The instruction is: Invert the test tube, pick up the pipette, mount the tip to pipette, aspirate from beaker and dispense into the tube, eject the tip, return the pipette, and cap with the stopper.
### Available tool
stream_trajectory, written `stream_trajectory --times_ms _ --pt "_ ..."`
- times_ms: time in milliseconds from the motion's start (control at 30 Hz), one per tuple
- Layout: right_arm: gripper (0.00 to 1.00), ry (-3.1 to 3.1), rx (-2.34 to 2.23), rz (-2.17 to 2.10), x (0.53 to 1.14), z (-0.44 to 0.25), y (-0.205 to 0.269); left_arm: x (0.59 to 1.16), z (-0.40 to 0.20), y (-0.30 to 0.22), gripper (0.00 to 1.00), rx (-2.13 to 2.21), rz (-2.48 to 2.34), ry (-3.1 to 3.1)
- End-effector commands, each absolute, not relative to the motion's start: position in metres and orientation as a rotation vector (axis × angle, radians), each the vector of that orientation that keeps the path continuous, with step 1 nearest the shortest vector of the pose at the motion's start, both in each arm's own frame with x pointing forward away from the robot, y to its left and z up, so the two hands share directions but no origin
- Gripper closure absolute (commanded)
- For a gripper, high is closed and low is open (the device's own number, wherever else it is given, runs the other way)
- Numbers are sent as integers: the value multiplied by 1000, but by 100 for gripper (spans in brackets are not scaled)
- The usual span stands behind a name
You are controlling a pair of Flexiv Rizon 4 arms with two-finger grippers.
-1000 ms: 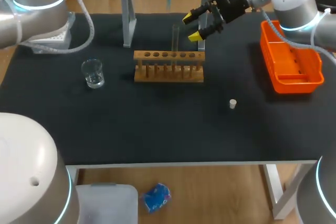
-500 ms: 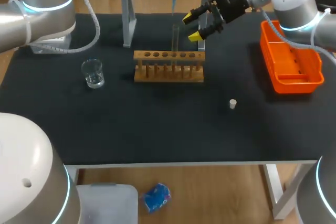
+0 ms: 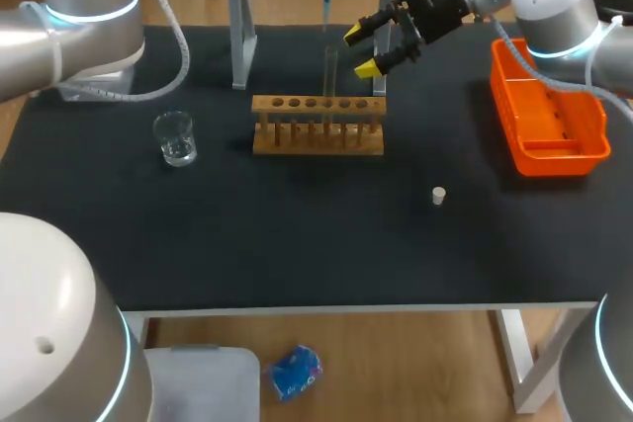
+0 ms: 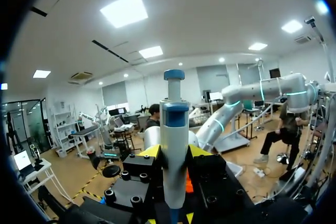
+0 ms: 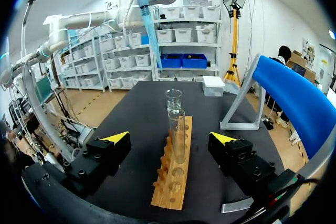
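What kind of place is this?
Most likely a science lab bench. A glass tube stands in a wooden rack, a beaker sits off to one side, and there is a pipette for moving liquid.

Bright, even overhead light, soft shadows

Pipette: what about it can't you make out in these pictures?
Left wrist view: the pipette tip is cut off by the bottom edge.
Head view: pipette body and left gripper are cut off by the top edge; only the thin tip shows.
Liquid inside: too small to tell.
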State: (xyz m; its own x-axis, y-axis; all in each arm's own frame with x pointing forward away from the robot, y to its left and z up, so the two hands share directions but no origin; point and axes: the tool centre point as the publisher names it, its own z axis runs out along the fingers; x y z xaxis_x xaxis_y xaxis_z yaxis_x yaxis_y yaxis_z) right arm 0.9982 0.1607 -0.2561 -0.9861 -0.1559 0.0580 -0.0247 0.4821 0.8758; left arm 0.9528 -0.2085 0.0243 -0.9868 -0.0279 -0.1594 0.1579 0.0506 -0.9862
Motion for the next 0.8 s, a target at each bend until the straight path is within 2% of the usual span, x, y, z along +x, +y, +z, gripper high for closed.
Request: stream_trajectory --times_ms 33,800 --pt "0 -2589 162 -1521 999 -255 160 968 20 -213 100 138 -2090 2181" --pt "0 -2589 162 -1521 999 -255 160 1005 -4 -211 100 37 -2125 2200"
